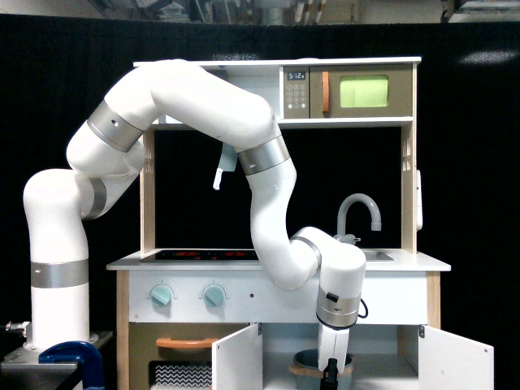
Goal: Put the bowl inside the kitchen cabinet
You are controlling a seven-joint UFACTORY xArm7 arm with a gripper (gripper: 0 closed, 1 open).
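Arm: the white xArm rose from its base at the exterior view's left, arched over the hob, then bent down in front of the counter, its last link pointing down at a tilt.

Wrist: a white link with a grey band hung just below the counter's front edge, over the open cabinet.

Hand: the hand reached down into the kitchen cabinet, right at the bowl's near edge (only the white housing and a dark tip showed, cut by the bottom of the frame). Whether its fingers were wide, narrow or clamped on the rim could not be told.

Bowl: the bowl, grey-blue with a tan rim band, sat low inside the cabinet, upright, partly hidden behind the hand; its lower part ran out of frame. Nothing could be made out inside it.

Cabinet: both white doors stood swung outward, one to each side, the pale interior showing between them.

Oven: to the exterior view's left of the cabinet, the oven with an orange handle and a zigzag window was closed.

Counter top: a dark hob on the exterior view's left, a grey tap over the sink on the right.

Upper shelf: the microwave with its green window was closed.
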